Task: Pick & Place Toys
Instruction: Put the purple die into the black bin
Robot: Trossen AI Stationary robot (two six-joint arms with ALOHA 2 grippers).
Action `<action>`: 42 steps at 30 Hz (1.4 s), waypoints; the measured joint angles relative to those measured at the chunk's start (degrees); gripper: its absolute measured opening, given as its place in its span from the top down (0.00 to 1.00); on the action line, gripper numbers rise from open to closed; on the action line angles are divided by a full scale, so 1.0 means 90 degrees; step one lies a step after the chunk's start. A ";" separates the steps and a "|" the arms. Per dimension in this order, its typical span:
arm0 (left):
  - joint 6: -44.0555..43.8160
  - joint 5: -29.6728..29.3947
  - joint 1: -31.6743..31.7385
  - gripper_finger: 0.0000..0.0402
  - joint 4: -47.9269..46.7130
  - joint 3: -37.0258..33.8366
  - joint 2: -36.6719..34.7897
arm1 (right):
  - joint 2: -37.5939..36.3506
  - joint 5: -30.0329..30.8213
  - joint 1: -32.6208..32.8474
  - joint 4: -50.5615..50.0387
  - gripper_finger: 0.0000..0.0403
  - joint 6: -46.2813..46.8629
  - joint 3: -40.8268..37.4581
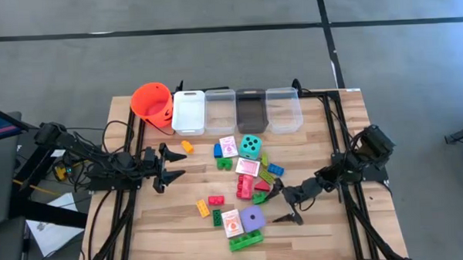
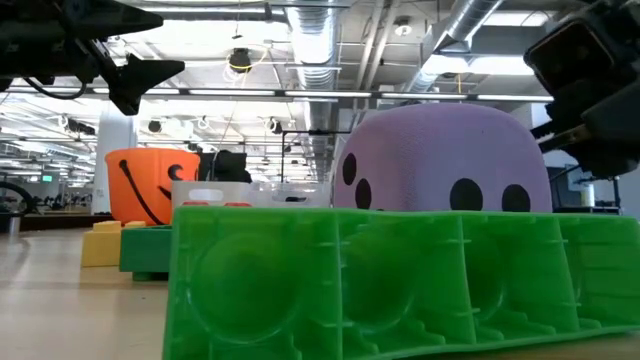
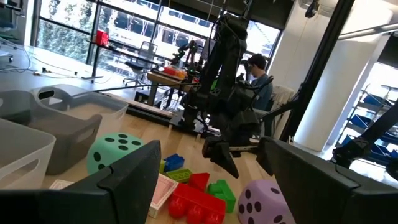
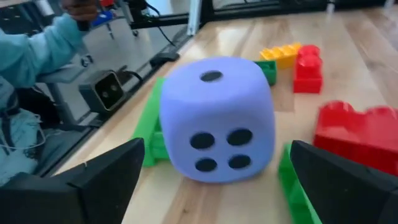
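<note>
The toys lie in the middle of the table: a purple soft die point(image 1: 252, 217) point(image 4: 214, 118), a teal die point(image 1: 251, 147) point(image 3: 115, 152), pink-white cards point(image 1: 247, 166), and red point(image 1: 245, 186), green point(image 1: 245, 240), yellow point(image 1: 203, 209) and blue point(image 1: 274, 170) bricks. My right gripper point(image 1: 284, 203) is open just to the right of the purple die, low over the table. In the right wrist view its fingers point(image 4: 118, 174) stand apart on either side of the die without touching it. My left gripper point(image 1: 169, 166) is open and empty, left of the toys.
An orange bucket point(image 1: 152, 102) and a row of several plastic bins point(image 1: 220, 109) stand along the far edge. In the low view a long green brick point(image 2: 400, 280) lies in front of the purple die point(image 2: 440, 160). A person's teal sleeve point(image 4: 31, 50) shows beyond the table's near edge.
</note>
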 joint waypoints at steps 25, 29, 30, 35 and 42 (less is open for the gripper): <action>-0.0002 0.0002 0.0000 0.27 -0.0002 0.0000 0.0000 | -0.0005 -0.0043 -0.0221 -0.0380 0.02 0.0252 0.0461; -0.0002 0.0002 0.0000 0.27 -0.0002 0.0000 0.0000 | -0.0005 -0.0026 -0.0223 -0.0378 0.02 -0.0071 0.0462; -0.0002 0.0002 0.0000 0.27 -0.0002 0.0000 0.0000 | -0.0005 -0.0023 -0.0223 -0.0379 0.02 -0.0137 0.0470; -0.0002 0.0002 0.0000 0.27 -0.0005 0.0000 0.0000 | -0.0005 -0.0019 -0.0221 -0.0455 0.02 -0.0253 0.0713; -0.0002 0.0002 0.0000 0.27 -0.0007 0.0000 0.0000 | -0.0005 -0.0029 -0.0221 -0.1707 0.02 -0.0358 0.1291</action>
